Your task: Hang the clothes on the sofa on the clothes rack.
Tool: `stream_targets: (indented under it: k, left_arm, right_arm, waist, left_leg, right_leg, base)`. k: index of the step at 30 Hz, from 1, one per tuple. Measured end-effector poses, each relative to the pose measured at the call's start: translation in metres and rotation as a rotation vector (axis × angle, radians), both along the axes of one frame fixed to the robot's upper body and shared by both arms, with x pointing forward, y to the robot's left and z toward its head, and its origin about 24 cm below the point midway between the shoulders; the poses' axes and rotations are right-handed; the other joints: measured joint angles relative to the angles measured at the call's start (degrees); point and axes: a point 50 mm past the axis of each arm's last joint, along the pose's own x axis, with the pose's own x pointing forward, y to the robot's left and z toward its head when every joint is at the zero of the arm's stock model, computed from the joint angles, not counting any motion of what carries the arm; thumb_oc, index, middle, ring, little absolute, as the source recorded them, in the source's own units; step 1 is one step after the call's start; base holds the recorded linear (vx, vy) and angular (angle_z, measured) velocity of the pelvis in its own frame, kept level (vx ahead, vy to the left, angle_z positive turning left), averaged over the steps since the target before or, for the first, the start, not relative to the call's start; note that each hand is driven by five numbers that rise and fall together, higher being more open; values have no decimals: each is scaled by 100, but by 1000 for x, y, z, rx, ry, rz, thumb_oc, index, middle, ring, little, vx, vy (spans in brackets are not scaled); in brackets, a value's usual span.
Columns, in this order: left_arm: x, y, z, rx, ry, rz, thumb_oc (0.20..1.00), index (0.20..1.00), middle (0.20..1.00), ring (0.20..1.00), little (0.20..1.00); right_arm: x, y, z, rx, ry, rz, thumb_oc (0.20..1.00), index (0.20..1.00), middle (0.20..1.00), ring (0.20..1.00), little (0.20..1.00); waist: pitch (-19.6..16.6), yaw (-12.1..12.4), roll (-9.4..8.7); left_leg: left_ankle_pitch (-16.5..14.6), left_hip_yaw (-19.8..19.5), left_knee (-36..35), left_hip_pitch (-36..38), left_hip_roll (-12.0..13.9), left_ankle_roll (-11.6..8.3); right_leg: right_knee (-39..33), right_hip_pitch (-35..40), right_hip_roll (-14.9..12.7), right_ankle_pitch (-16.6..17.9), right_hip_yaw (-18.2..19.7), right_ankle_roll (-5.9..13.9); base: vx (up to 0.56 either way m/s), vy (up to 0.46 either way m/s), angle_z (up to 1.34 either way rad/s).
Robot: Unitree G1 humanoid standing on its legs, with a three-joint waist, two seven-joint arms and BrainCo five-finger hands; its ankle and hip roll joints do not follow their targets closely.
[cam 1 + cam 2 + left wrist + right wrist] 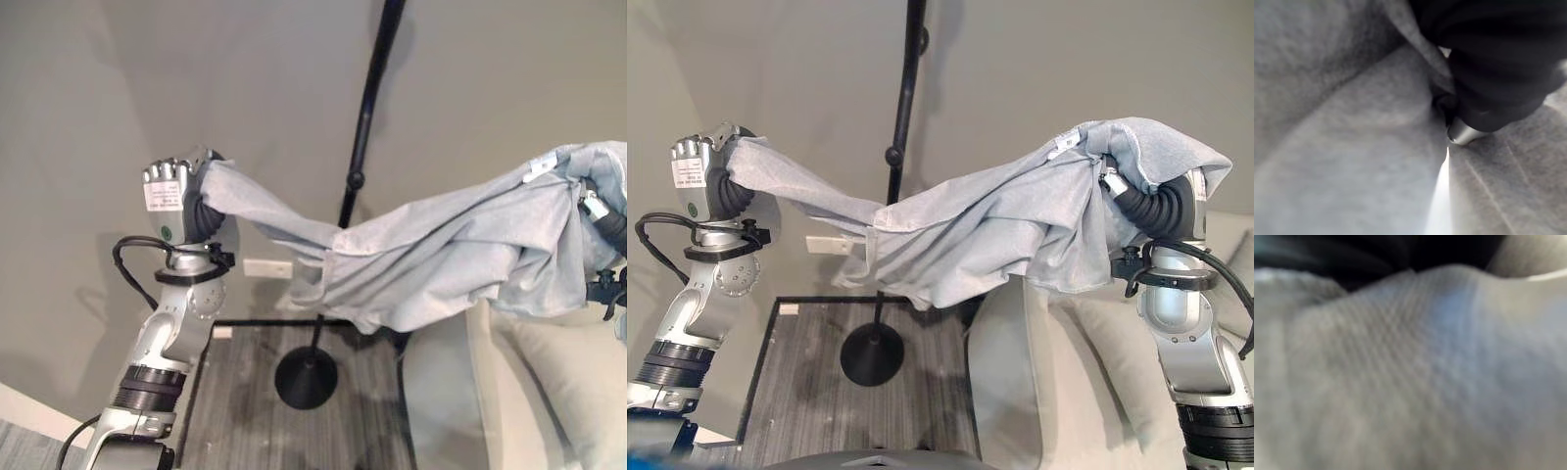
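A light grey-blue garment (989,230) hangs stretched in the air between my two raised hands, sagging in the middle. My left hand (168,188) is a fist at the left, shut on one end of the cloth (1352,147). The other end is gripped in my right hand (1161,208) at the right, above the sofa (1058,392). The clothes rack's black pole (364,108) rises just behind the garment's middle, from a round black base (307,377) on the floor. Cloth (1400,382) covers the right wrist view.
The cream sofa with a cushion (578,392) fills the lower right. A grey striped rug (813,392) with a dark border lies under the rack's base. A white wall socket (266,267) sits low on the grey wall behind.
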Motion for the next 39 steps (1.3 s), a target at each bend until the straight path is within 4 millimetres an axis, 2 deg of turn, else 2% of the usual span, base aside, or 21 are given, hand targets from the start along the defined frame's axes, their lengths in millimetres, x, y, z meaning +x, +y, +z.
stream_targets:
  k: [2,5,8,10,12,14,16,19,21,24,30,32,36,39]
  left_arm:
    - [-8,-4,11,27,-57,-12,200,200,200,200,200]
    - [-11,-8,23,58,-117,-23,200,200,200,200,200]
    - [-16,-3,32,105,-170,24,200,200,200,200,200]
    - [-20,8,43,176,-226,113,200,200,200,200,200]
    - [-22,14,48,172,-247,148,200,200,200,200,200]
    - [-25,22,59,211,-295,220,200,200,200,200,200]
    - [-27,26,71,249,-332,244,200,200,200,200,200]
    - [-18,37,96,322,-374,307,200,200,200,200,200]
    - [-15,39,105,329,-389,327,200,200,200,200,200]
    - [0,47,115,379,-341,369,200,200,200,200,200]
    - [27,80,104,341,-153,463,200,200,200,200,200]
    - [42,86,89,348,-25,476,200,200,200,200,200]
    - [56,95,68,384,143,498,200,200,200,200,200]
    - [60,104,59,368,217,516,200,200,200,200,200]
  right_arm:
    - [-2,4,4,-20,-22,30,200,200,200,200,200]
    - [-5,13,14,-127,-19,78,200,200,200,200,200]
    - [-10,22,23,-230,-27,143,200,200,200,200,200]
    - [-17,27,31,-278,-56,190,200,200,200,200,200]
    - [-20,24,36,-270,-74,200,200,200,200,200,200]
    - [-21,22,44,-219,-123,211,200,200,200,200,200]
    - [-23,20,50,-170,-177,225,200,200,200,200,200]
    - [-16,26,66,-135,-272,260,200,200,200,200,200]
    - [-12,27,71,-122,-302,262,200,200,200,200,200]
    - [11,25,78,-146,-272,226,200,200,200,200,200]
    - [53,20,68,-191,-111,141,200,200,200,200,200]
    - [67,20,57,-220,-16,127,200,200,200,200,200]
    - [89,16,38,-250,128,82,200,200,200,200,200]
    - [101,7,29,-228,203,43,200,200,200,200,200]
  waist:
    - [-61,98,56]
    - [-67,45,128]
    - [-76,-2,133]
    - [-75,-14,120]
    - [-73,-29,124]
    - [-66,-26,130]
    - [-74,-19,109]
    - [-92,-19,87]
    - [-104,-14,77]
    - [-119,-26,63]
    - [-124,-32,57]
    - [-125,-35,55]
    - [-122,-62,61]
    - [-124,-76,69]
  left_leg:
    - [-15,-36,-45,111,27,-30]
    - [42,-171,-59,200,37,-24]
    - [32,-191,-74,219,58,-40]
    - [-6,-222,-105,222,80,-101]
    - [-15,-253,-104,227,93,-115]
    - [-94,-318,-178,286,139,-241]
    - [-98,-322,-215,305,172,-247]
    - [-109,-370,-228,309,199,-277]
    - [-106,-403,-228,308,204,-282]
    - [-75,-484,-228,305,210,-337]
    - [-78,-481,-230,342,237,-344]
    - [-59,-490,-231,358,237,-366]
    - [-71,-485,-231,331,238,-383]
    - [-29,-485,-231,295,235,-360]
  right_leg:
    - [-172,128,14,30,-52,-50]
    - [-545,398,29,160,-123,-146]
    - [-852,589,33,248,-172,-204]
    - [-1108,714,51,359,-194,-254]
    - [-1108,729,62,357,-220,-254]
    - [-1110,786,99,343,-250,-268]
    - [-1110,788,128,341,-246,-270]
    - [-1110,797,150,332,-297,-293]
    - [-1110,806,159,330,-318,-296]
    - [-1111,815,161,320,-365,-313]
    - [-1111,846,188,311,-371,-326]
    - [-1111,856,186,306,-373,-328]
    - [-1111,835,187,306,-372,-329]
    - [-1111,771,184,310,-372,-333]
  base:
    - [71,-61,6]
    - [28,-59,19]
    - [50,-91,12]
    - [53,-45,4]
    - [49,-25,8]
    - [46,-29,8]
    - [61,-34,2]
    - [39,-19,7]
    - [32,-15,10]
    - [40,-14,11]
    - [24,-1,1]
    - [32,9,1]
    - [-1,9,-1]
    - [5,24,-1]
